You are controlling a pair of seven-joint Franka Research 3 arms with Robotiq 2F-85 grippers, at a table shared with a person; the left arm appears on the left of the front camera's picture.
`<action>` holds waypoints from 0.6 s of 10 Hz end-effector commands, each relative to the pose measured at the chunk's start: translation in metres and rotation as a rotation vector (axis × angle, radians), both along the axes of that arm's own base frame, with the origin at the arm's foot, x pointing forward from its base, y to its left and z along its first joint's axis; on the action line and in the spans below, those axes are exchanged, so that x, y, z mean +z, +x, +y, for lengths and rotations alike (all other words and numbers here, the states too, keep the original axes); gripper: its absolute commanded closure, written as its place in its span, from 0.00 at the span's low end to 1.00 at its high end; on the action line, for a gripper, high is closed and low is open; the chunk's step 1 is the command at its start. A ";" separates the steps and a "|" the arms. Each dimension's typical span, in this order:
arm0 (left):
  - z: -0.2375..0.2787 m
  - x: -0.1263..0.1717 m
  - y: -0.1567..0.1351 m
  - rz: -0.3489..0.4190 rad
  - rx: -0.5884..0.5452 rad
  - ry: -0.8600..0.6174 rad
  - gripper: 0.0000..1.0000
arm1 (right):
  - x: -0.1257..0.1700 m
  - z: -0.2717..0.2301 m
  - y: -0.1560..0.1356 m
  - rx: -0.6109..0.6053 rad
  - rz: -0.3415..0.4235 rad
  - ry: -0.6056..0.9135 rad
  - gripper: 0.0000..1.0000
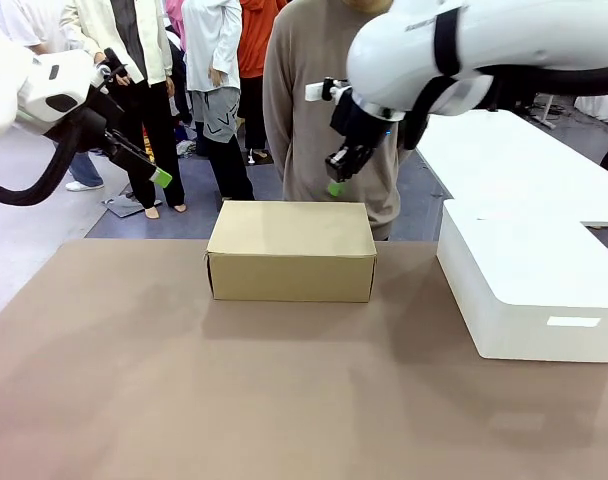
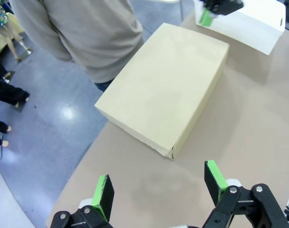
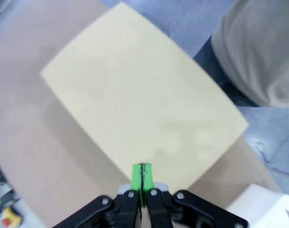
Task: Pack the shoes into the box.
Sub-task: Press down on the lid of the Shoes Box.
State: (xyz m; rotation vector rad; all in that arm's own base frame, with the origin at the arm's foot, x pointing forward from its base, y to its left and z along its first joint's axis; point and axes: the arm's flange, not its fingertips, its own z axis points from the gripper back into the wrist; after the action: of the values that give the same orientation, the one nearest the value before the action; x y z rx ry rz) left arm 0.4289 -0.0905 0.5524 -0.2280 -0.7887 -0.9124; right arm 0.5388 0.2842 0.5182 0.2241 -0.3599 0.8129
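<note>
Box (image 1: 291, 250) sitting closed mid-table, near person (image 1: 324, 110). Right gripper (image 3: 142, 173) hovering above its far edge, pads pressed together, holding nothing. Left gripper (image 2: 158, 185) hanging spread wide, empty, off to the side.

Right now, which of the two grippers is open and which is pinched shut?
The left gripper is open, its green pads set wide apart. The right gripper, above the closed tan box, is shut, pads pressed together with nothing between them.
</note>
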 end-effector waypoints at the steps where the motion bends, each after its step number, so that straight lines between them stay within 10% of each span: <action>1: 0.001 0.000 -0.001 0.001 0.015 0.004 0.00 | 0.004 -0.035 -0.043 0.023 -0.008 -0.002 0.63; 4: 0.001 0.000 -0.001 0.001 0.015 0.004 0.00 | 0.014 -0.064 -0.082 0.006 -0.023 -0.022 0.03; 6: 0.001 0.000 -0.001 0.001 0.015 0.004 0.00 | 0.019 -0.076 -0.104 -0.008 -0.056 -0.004 0.00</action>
State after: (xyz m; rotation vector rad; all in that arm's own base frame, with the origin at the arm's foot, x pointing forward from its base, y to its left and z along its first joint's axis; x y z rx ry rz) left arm 0.4289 -0.0908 0.5523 -0.2288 -0.7888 -0.9126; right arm 0.4482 0.2149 0.5404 0.1635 -0.3798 0.7887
